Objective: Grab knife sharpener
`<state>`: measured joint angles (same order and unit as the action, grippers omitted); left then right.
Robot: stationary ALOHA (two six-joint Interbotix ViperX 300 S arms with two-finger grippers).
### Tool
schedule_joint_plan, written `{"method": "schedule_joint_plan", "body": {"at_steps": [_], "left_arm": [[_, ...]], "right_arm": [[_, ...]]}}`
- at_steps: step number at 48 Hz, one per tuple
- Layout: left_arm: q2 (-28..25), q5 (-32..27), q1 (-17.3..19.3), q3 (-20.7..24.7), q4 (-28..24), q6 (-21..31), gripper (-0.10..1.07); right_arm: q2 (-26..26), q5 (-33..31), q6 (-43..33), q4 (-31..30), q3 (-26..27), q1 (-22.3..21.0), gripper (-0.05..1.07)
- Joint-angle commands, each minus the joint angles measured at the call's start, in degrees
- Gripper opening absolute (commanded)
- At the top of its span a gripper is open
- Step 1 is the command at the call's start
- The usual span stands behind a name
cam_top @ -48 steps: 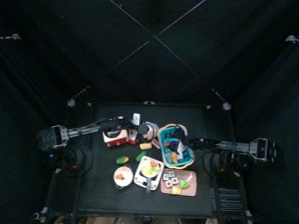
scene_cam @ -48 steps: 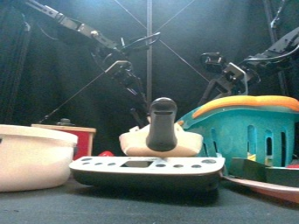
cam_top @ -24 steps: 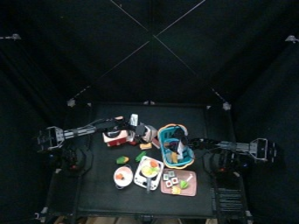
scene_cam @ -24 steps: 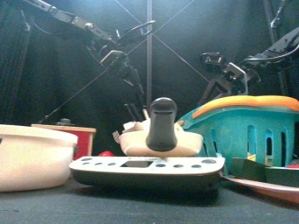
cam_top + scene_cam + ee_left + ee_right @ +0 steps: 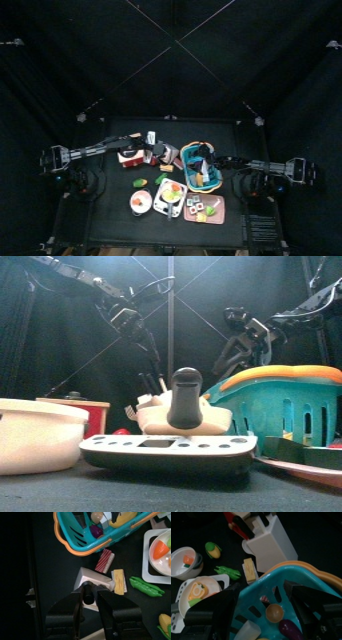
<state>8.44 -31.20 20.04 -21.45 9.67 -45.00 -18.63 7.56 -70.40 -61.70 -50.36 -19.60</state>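
**Knife sharpener under the left hand**

A black surface (image 5: 114, 215) is seen crowded with kitchen toys. The largest is a teal basket (image 5: 283, 408) with an orange rim, filled with toy food. In front of it a white toy stove (image 5: 167, 449) is set, with a white bowl (image 5: 36, 434) to one side.

The knife sharpener (image 5: 91, 578) is shown as a cream wedge-shaped block with a black rounded handle (image 5: 185, 387) rising from its top. It stands on the surface just beside the basket, behind the stove in the front view. A yellow cheese slice (image 5: 118, 581) and a striped bacon piece (image 5: 105, 560) lie beside it.

The left hand (image 5: 89, 597) is held over the sharpener with its jaws spread, the handle seen between them. The right hand (image 5: 263, 597) is held wide apart above the basket, gripping nothing.
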Motion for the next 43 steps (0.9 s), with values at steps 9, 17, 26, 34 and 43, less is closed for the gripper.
{"method": "schedule_joint_plan", "body": {"at_steps": [9, 17, 26, 34, 43], "left_arm": [[-0.4, 2.2, -0.6, 0.5, 0.3, 0.6, 0.64], [-0.4, 2.5, -0.6, 0.5, 0.3, 0.8, 0.65], [0.0, 3.5, -0.6, -0.7, 0.6, 1.2, 0.65], [0.0, 6.1, -0.7, -1.8, 0.6, 1.3, 0.65], [0.0, 6.9, -0.8, -1.8, 1.2, 1.3, 0.65]], "right_arm": [[9.5, 2.2, 0.2, -3.2, 10.9, 1.4, 0.92], [16.1, 1.6, 0.1, -4.4, 17.1, 1.7, 0.77], [17.9, -0.6, 0.1, -4.3, 18.2, 1.8, 0.54], [18.1, -0.7, 0.0, -3.7, 19.2, 1.8, 0.39], [20.0, -1.1, 0.0, -2.4, 20.4, 1.2, 0.33]]}}
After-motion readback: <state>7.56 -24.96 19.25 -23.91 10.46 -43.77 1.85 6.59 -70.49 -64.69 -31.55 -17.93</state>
